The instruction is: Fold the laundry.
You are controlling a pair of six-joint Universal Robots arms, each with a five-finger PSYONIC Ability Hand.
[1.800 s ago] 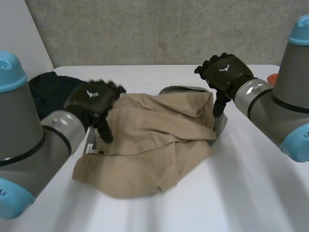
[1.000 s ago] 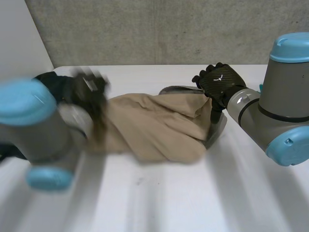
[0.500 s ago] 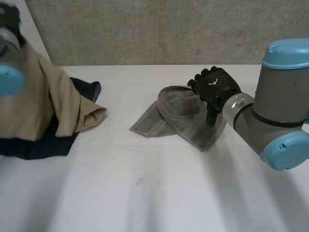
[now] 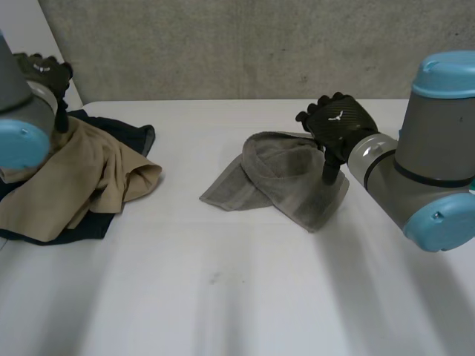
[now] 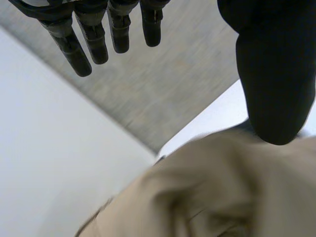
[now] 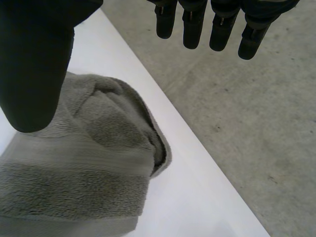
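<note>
A tan garment [image 4: 82, 182] lies crumpled at the table's far left, on top of a dark cloth [image 4: 126, 137]. My left hand [image 4: 44, 74] hovers above it, open and holding nothing; in the left wrist view its straight fingers [image 5: 94, 39] and thumb stand apart over the tan garment [image 5: 227, 192]. A grey towel [image 4: 286, 182] lies bunched in the middle right of the table. My right hand [image 4: 338, 126] is at the towel's far right edge, open, with its thumb pointing down toward it. In the right wrist view the grey towel [image 6: 84, 173] lies under the spread fingers [image 6: 222, 24].
The white table [image 4: 237, 297] has free room in front and between the two piles. A grey concrete wall [image 4: 245, 44] runs behind the far edge. A white panel [image 4: 22, 30] stands at the far left.
My left hand has carried the tan garment off the grey towel to the far left, dropped it on the dark cloth and opened. The right hand has stayed at the towel.
</note>
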